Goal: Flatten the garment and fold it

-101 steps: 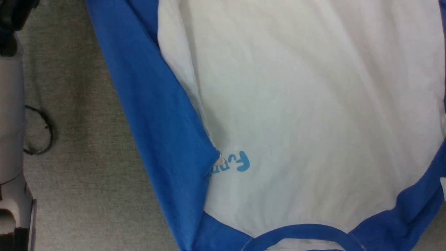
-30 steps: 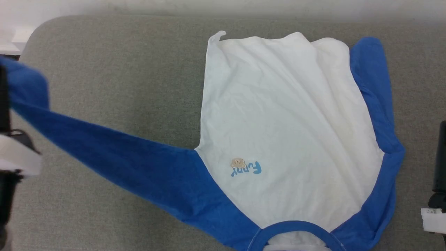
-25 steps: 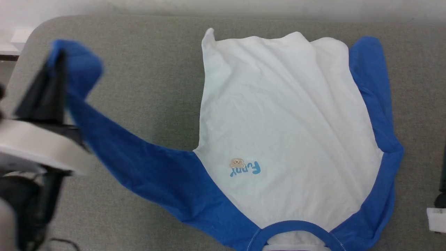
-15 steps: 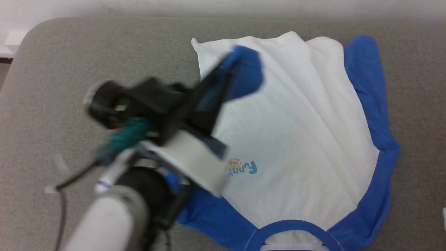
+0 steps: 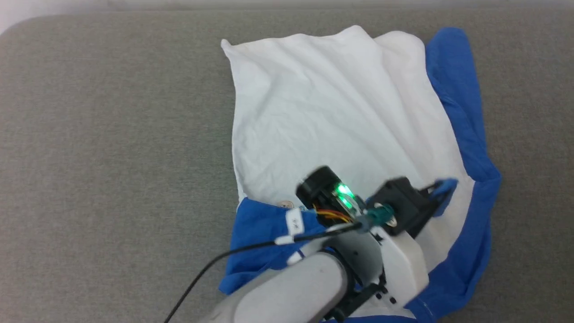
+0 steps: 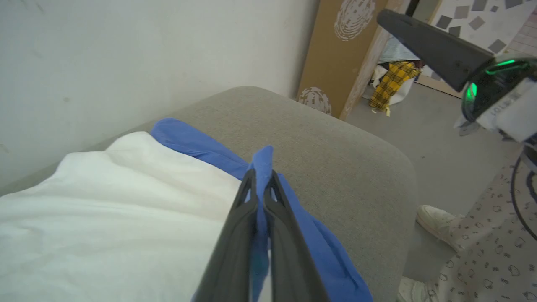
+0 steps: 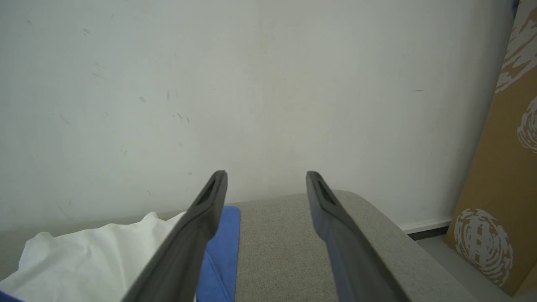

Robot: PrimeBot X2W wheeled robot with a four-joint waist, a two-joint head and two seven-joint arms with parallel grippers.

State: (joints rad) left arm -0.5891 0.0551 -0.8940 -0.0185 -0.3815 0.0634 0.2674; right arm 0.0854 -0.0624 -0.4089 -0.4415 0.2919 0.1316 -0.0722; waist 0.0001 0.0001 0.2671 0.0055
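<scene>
Left of the garment (image 5: 336, 103) stretches the grey fabric top of the desk (image 5: 112, 134). The garment lies towards the desk's right half. Its white body is spread front up and lightly creased, and its hem is at the far edge.

Our pale left forearm (image 5: 291, 291) comes in over the garment's near left corner, with a black cable (image 5: 215, 264) trailing off it. Beneath the forearm, the garment's blue left sleeve (image 5: 258, 224) is folded across the chest. A small tan badge (image 5: 282, 204) peeks out at the sleeve's upper edge. A green light (image 5: 343, 190) glows on the wrist above the chest.

Our left gripper (image 5: 437, 190) hangs over the garment's right chest. Its two dark fingers are pressed together on the blue cuff (image 5: 448, 184). In the left wrist view the cloth is pinched between them and pokes out past the tips.

The blue right sleeve (image 5: 453, 89) lies folded along the garment's right side, from shoulder to hem.

Our right gripper (image 7: 266, 178) hovers to the right of the garment with its fingers spread wide and nothing between them. They point at the white wall (image 7: 251, 84) behind the garment.

Further right of the garment, beyond the desk's rounded corner, the left wrist view shows a brown cardboard panel (image 6: 335, 54). It also shows a yellow checked cloth (image 6: 392, 84) and a person's white shoe (image 6: 436, 216) on the floor.
</scene>
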